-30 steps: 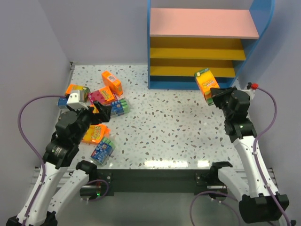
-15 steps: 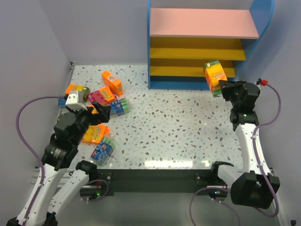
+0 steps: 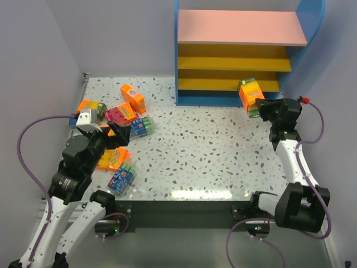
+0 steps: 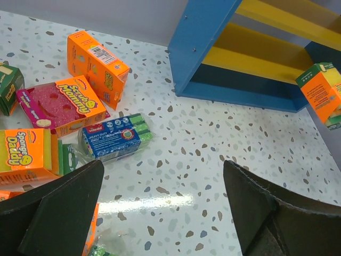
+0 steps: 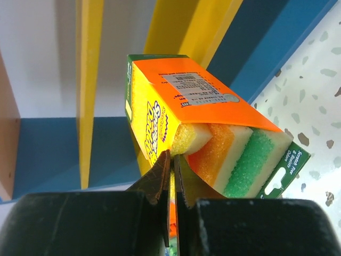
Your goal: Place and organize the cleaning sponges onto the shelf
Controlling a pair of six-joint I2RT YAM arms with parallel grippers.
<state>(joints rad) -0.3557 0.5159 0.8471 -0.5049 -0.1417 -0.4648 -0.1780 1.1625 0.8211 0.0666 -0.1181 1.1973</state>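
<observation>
One orange sponge pack (image 5: 181, 106) is pinched by its near edge in the right claw (image 5: 171, 160), which is clenched thin on it. The pack juts out ahead of the claw toward the shelf (image 3: 181, 50), its long axis running roughly on from the claw's reach and tilted. It hangs above the surface (image 3: 212, 151), just in front of the right end of the lowest yellow tier. The right arm is far the nearer to the shelf, so the coming move looks like a short push forward and in.

The left claw (image 4: 163, 170) is spread wide and grasps nothing. It hovers over the loose packs (image 3: 133, 97), well apart from the shelf on the left side.

There seem to be about eight of these: mostly orange, one magenta pack (image 4: 58, 104), two blue-labelled packs (image 4: 113, 138), and one showing green. The left arm hides part of the heap, so the tally is unsure. There is one shelf, and no pack shows on any tier.
</observation>
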